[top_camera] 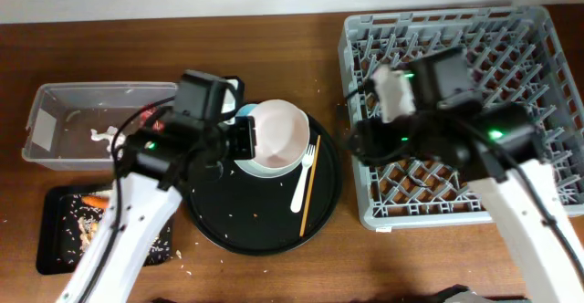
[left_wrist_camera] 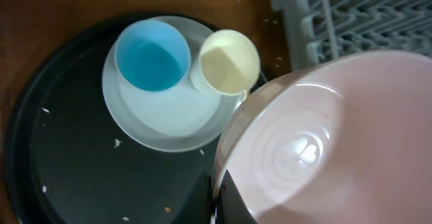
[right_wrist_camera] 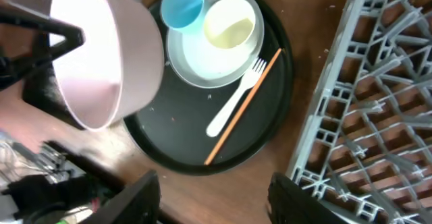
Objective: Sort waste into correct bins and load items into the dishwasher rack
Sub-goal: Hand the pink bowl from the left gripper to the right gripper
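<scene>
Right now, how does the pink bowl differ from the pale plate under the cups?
The bowl is pinkish and deep, held up by the left gripper. The plate is grey-green and shallow, and lies flat on the round black tray, carrying the blue cup and the cream cup. Both are round and pale.

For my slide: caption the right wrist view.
Left gripper holds pink bowl above black tray with plate, blue cup, cream cup, fork, chopstick.

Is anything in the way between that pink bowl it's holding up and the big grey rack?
Yes: the right end effector hangs at the rack's left edge, the side facing the bowl, so it sits across the direct path.
</scene>
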`<move>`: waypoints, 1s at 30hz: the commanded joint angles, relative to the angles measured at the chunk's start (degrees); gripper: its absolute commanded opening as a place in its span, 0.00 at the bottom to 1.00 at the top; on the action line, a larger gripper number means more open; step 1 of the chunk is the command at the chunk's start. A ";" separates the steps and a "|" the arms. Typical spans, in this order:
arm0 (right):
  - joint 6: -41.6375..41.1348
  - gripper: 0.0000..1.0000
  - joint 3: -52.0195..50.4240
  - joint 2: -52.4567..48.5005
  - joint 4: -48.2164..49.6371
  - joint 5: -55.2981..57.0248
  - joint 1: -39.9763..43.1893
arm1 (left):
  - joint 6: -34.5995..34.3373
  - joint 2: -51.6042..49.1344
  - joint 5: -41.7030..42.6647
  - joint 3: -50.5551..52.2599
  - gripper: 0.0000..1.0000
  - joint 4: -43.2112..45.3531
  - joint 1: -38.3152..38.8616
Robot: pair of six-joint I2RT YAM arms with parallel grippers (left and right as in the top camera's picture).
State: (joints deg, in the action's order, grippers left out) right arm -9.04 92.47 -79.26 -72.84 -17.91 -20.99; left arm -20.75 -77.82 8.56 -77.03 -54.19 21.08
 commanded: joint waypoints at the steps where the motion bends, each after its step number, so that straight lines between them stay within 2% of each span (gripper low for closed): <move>1: -2.95 0.52 0.44 -4.46 2.93 6.21 -5.57 | 0.63 -4.39 -3.89 -1.29 0.00 1.20 1.81; 6: -3.50 0.52 0.44 -11.32 7.15 6.60 -9.86 | 0.66 -5.86 -3.63 -1.29 0.00 1.64 5.42; 10: -3.45 0.44 0.44 -12.83 7.72 11.85 -10.23 | 0.68 -5.84 -3.43 -1.29 0.00 1.40 5.92; 12: -3.45 0.31 0.33 -12.85 7.67 12.41 -10.23 | 0.68 -5.84 -3.43 -1.29 0.00 1.38 5.92; 16: -3.48 0.30 -0.31 -13.18 8.20 12.41 -10.23 | 0.68 -5.84 -3.43 -1.29 0.00 1.38 5.92; 20: -3.50 0.24 -0.33 -14.78 8.22 12.39 -10.23 | 0.68 -5.84 -2.16 -1.29 0.00 1.42 5.90; 26: -3.50 0.22 -0.33 -17.27 8.17 12.15 -10.23 | 0.68 -5.84 -2.21 -1.29 0.01 1.66 5.90; 27: -3.50 0.08 -0.33 -17.33 8.20 12.15 -10.23 | 0.68 -5.84 -2.19 -1.29 0.00 1.66 5.92; 28: -3.52 0.04 -0.33 -17.33 8.11 12.11 -10.23 | 0.68 -5.84 -2.19 -1.29 0.00 1.62 5.92; 30: -3.50 0.04 -0.33 -17.33 7.69 11.96 -10.23 | 0.68 -5.84 -2.14 -1.29 0.00 1.55 5.92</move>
State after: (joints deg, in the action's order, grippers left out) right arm -13.17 92.47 -96.14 -64.66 -5.91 -30.87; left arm -20.62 -83.66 5.74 -77.12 -52.93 27.00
